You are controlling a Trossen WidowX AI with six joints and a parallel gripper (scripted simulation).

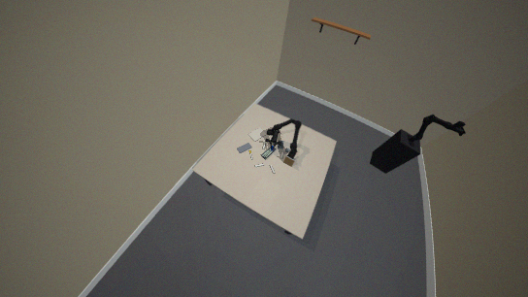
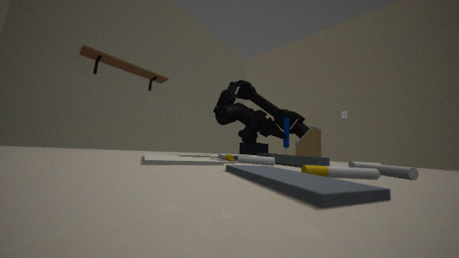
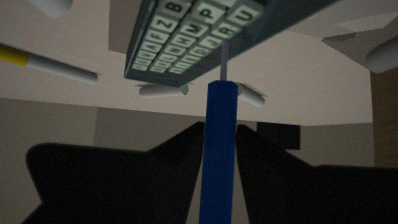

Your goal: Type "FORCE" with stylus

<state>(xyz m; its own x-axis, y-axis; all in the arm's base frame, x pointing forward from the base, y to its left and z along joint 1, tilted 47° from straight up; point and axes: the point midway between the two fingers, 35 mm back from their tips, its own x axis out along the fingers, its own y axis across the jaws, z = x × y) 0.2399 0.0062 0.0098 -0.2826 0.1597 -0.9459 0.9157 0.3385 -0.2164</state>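
The keyboard (image 1: 267,153) (image 2: 301,160) (image 3: 280,22) is a dark teal board with pale lettered keys, lying on the desk. My gripper (image 1: 273,145) (image 2: 286,136) (image 3: 220,130) is shut on the blue stylus (image 2: 286,131) (image 3: 220,160) and holds it upright above the keyboard. The stylus's thin grey tip (image 3: 224,60) points down at the keyboard's near edge. In the wrist view its end shows just beside the R key (image 3: 226,31), with U and J on either side. The tip is very close to the keyboard top; whether it touches cannot be told.
A blue-grey slab (image 1: 244,148) (image 2: 308,183), a white pad (image 1: 255,135) (image 2: 181,160) and a wooden block (image 1: 289,160) (image 2: 312,143) stand around the keyboard. Several white cylinders lie about, two with yellow ends (image 2: 350,172) (image 3: 62,70).
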